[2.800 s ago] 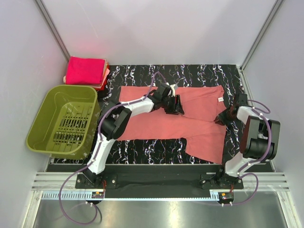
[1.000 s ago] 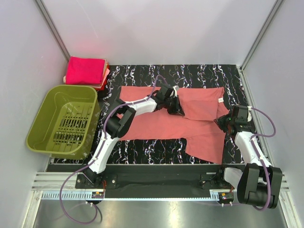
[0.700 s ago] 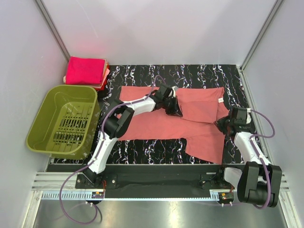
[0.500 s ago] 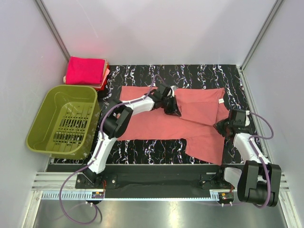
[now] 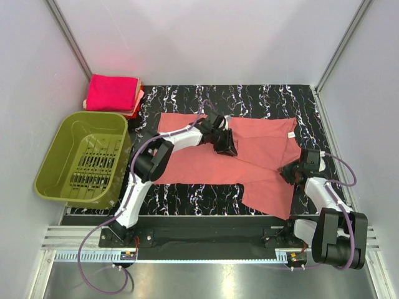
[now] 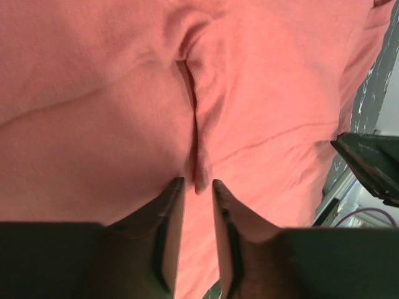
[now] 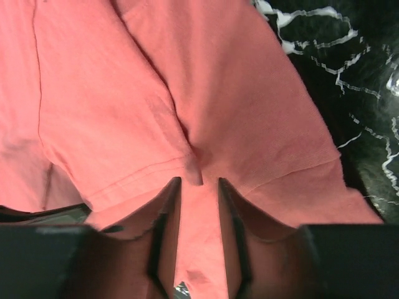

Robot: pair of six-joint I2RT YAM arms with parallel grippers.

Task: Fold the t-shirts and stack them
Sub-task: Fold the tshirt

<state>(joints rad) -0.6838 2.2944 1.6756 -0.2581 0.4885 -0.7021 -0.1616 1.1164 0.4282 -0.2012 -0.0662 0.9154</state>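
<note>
An olive-green plastic basket (image 5: 93, 124) stands upright at the left, its slotted floor showing; it sits at the left edge of a black mat with white marbling (image 5: 262, 96). Pale grey walls (image 5: 206, 37) close in three sides; an aluminium rail (image 5: 206, 245) runs along the near edge.

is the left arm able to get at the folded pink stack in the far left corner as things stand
Probably yes. The left gripper sits on the salmon shirt, and only flat cloth and table lie between it and the pink stack; the green basket stands nearer, off that line.
</note>
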